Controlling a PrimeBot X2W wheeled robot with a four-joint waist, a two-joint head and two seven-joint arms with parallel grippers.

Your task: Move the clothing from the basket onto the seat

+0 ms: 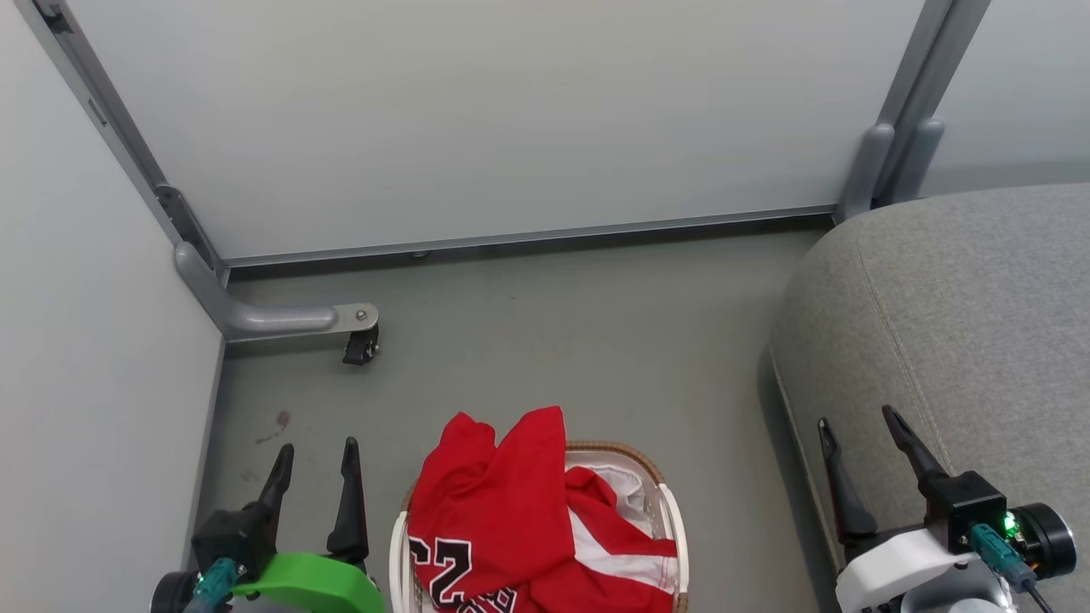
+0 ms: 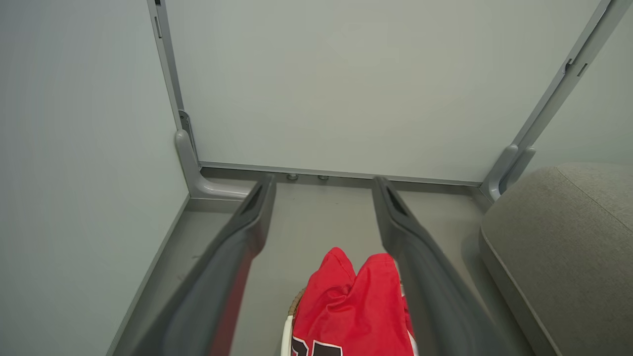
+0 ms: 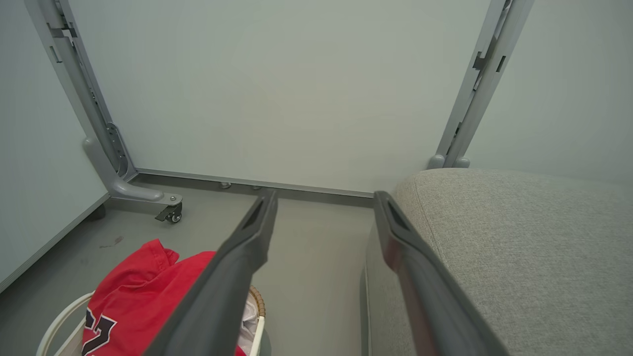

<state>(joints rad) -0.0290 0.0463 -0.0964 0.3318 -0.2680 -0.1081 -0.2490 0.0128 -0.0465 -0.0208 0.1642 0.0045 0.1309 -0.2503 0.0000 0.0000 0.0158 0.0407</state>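
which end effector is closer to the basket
Left. The left end effector hangs open just left of the basket; the right end effector, also open, is farther off to its right, by the sofa edge.

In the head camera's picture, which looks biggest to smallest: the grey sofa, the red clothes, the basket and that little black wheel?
1. Sofa
2. Red clothes
3. Basket
4. Black wheel
The basket is mostly covered and cut off, so it ranks below the clothes.
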